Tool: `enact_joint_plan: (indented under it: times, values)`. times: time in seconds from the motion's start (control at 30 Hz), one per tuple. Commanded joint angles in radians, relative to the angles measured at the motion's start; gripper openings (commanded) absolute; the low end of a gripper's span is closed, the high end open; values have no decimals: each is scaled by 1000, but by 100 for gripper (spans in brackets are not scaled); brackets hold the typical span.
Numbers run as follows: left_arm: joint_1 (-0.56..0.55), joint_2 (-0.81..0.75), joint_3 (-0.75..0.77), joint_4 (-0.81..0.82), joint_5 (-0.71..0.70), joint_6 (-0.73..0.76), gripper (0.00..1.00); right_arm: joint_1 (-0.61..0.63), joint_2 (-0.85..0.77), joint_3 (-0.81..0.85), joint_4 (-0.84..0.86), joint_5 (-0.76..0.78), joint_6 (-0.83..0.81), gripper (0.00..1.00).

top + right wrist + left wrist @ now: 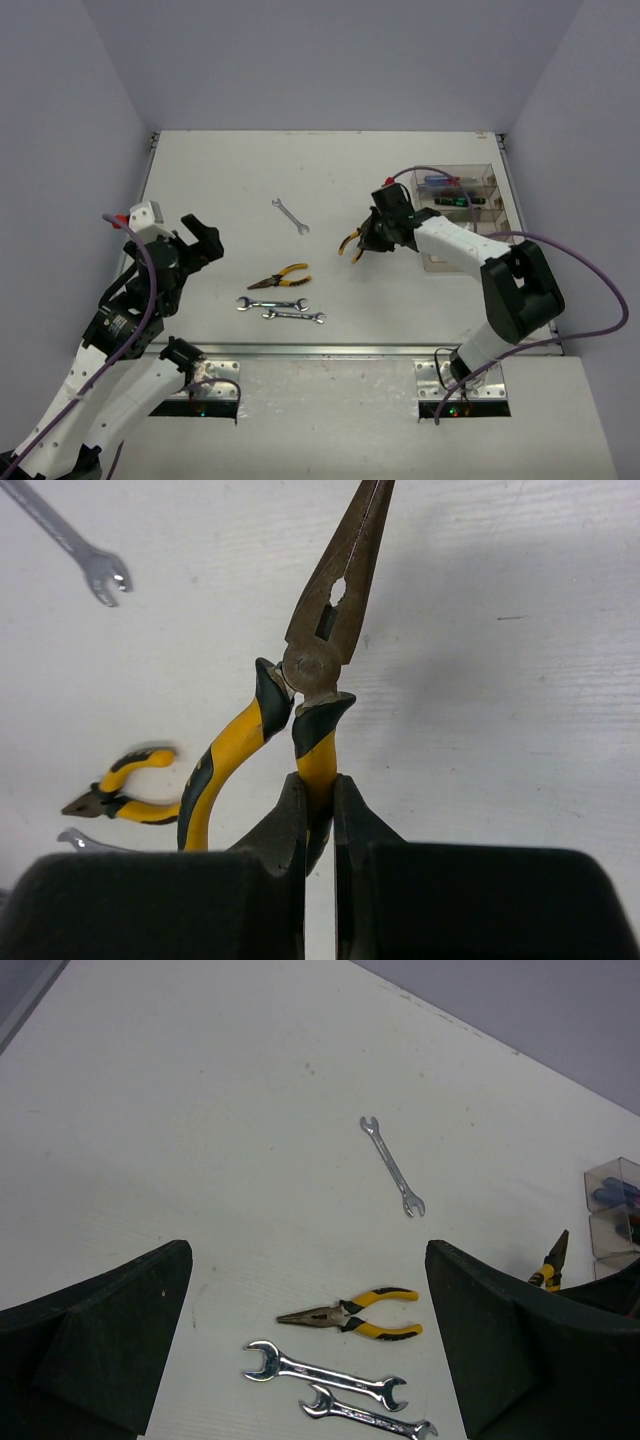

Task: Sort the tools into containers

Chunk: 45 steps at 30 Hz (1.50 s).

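Your right gripper pinches 1 yellow handle of the pliers, which sit just left of the containers. They're stiff steel and likely nose-heavy. With only 1 handle held, the other splays loose, so expect swing. Your left gripper is spread, empty, over the table, a matte white surface between plain lavender walls.
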Motion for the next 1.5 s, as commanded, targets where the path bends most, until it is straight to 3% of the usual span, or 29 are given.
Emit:
enact_joint_plan:
  times: [0.0,0.33,0.67,1.17,1.47]
  values:
    - [8,-20,5,27,2,5,100,-30,-133,-15,77,-9,0,0]
    - [9,-26,4,30,8,8,100,-290,-319,-46,14,29,23,0]
    - [9,-18,4,36,20,14,100,-578,-249,-16,-44,117,74,0]
    - [9,-29,1,46,36,23,100,-650,-45,30,-58,231,172,0]
    - [9,-35,0,48,40,25,100,-662,55,131,-102,198,184,2]
